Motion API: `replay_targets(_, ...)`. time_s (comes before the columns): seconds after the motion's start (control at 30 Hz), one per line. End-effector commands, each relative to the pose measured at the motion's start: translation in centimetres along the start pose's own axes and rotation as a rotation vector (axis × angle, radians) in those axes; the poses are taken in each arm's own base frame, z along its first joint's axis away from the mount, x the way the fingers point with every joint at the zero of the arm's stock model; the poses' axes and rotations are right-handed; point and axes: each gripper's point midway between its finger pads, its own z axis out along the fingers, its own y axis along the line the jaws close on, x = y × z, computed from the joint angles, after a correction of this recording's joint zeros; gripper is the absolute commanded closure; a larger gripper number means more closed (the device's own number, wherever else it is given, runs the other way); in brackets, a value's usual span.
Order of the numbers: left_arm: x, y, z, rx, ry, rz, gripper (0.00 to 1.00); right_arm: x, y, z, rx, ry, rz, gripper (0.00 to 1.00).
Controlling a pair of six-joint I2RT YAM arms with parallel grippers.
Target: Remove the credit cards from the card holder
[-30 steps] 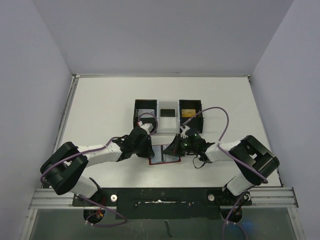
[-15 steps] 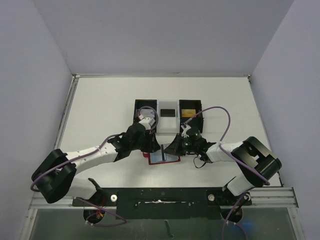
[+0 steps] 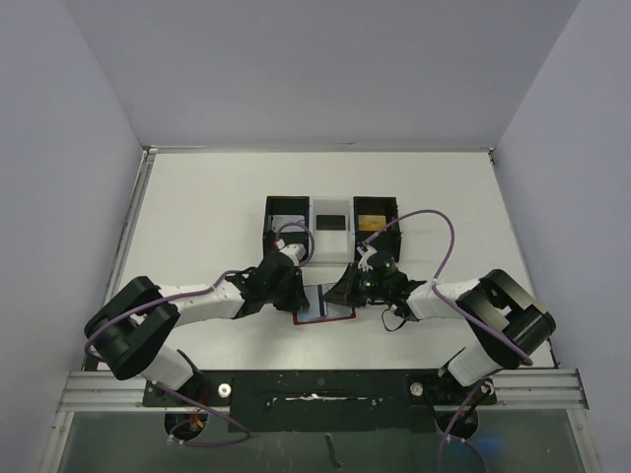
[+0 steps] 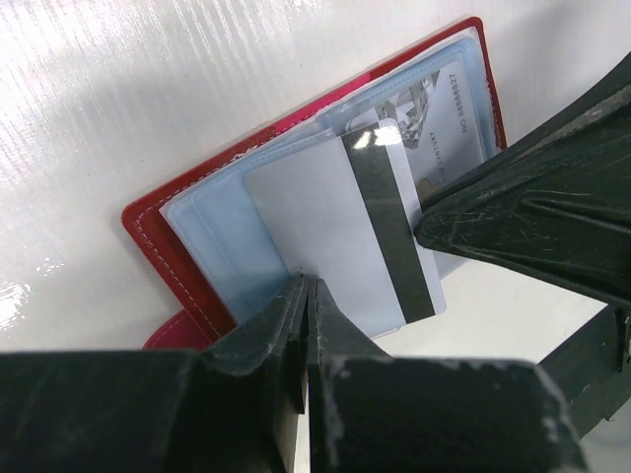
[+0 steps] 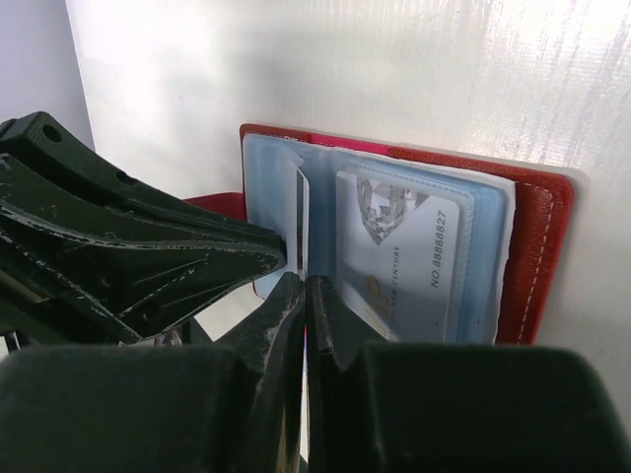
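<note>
The red card holder [image 3: 340, 316] [image 4: 148, 225] [image 5: 537, 246] lies open on the table between my two arms, its blue-grey sleeves up. A pale credit card [image 4: 325, 212] with a black stripe sticks partly out of a sleeve, and my left gripper [image 3: 297, 297] [image 4: 306, 284] is shut on its edge. A second credit card [image 4: 449, 108] [image 5: 409, 261], pale with print, sits inside a sleeve. My right gripper [image 3: 341, 290] [image 5: 304, 283] is shut on the black-striped card's edge in the holder's middle. The two grippers' fingertips nearly meet over the holder.
A three-compartment tray [image 3: 312, 211] stands just beyond the holder. Its white middle bin holds a black card [image 3: 331, 221], and its right black bin a gold card [image 3: 371, 221]. Purple cables loop over both arms.
The left arm reached forward over the holder half a second ago, then drew back a little. The right arm has hardly moved.
</note>
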Motion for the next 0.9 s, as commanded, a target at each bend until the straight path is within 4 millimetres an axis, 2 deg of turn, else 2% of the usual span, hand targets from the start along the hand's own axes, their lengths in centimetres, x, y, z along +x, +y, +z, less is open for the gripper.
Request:
replay_targets(0.0, -0.3, 1.5, 0.1, -0.084, -0.008, 0.030, 1.00, -1.4, 2.2, -0.8, -0.072, -0.053, -0.024, 1.00)
replay_targets(0.13, -0.2, 2.1, 0.2, -0.123, 0.003, 0.045, 1.00, -1.5, 2.4, -0.7, -0.081, -0.056, -0.025, 0.93)
replay_targets(0.23, -0.4, 1.3, 0.3, -0.081, -0.003, 0.047, 1.00, -1.2, 2.5, -0.1, -0.097, -0.021, -0.020, 0.89)
replay_targets(0.37, -0.4, 1.2, 0.3, -0.074, -0.002, 0.044, 1.00, -0.8, 2.5, 0.5, -0.114, -0.004, -0.012, 0.78)
replay_targets(0.43, -0.4, 1.1, 0.3, -0.070, -0.002, 0.043, 1.00, -0.8, 2.7, 0.7, -0.126, 0.005, -0.014, 0.77)
replay_targets(0.57, -0.3, 1.0, 0.3, -0.062, -0.003, 0.041, 1.00, -0.8, 3.0, 0.9, -0.136, 0.014, -0.022, 0.79)
replay_targets(0.73, -0.1, 1.1, 0.3, -0.061, 0.002, 0.040, 1.00, -0.8, 2.7, 0.9, -0.119, 0.011, -0.025, 0.90)
replay_targets(0.87, -0.3, 0.8, 0.1, -0.051, -0.004, 0.040, 1.00, -0.7, 2.5, 0.9, -0.114, 0.013, -0.026, 0.90)
